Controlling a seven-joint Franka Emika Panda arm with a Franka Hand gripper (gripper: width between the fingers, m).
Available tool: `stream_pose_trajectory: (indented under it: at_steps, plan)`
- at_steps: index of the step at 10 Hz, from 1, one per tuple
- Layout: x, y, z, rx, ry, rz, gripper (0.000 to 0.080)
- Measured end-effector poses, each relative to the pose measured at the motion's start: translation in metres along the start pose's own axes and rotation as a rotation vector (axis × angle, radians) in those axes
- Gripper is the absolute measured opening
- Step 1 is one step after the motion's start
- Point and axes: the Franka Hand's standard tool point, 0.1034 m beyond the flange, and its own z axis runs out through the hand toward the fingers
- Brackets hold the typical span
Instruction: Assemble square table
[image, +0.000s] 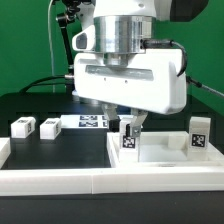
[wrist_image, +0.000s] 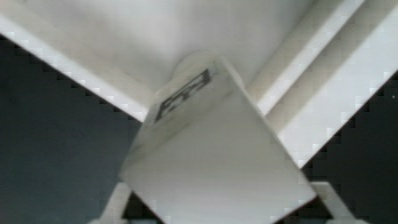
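The end effector (image: 129, 127) grips the held leg (image: 129, 139) between partly closed fingers, upright at a corner of the tabletop (image: 165, 150). A second leg (image: 199, 135) stands at another corner of the tabletop. It is probably best to keep the held leg vertical, seat it squarely, then twist gently.
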Motion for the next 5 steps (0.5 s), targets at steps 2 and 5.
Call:
stream_pose_trajectory:
  at_steps: [2,5]
  plan:
    - [0.002,-0.001,-0.004,0.004,0.000,-0.031,0.0467]
    - [-0.013,-0.009,-0.022,0.013,-0.014,0.065,0.0636]
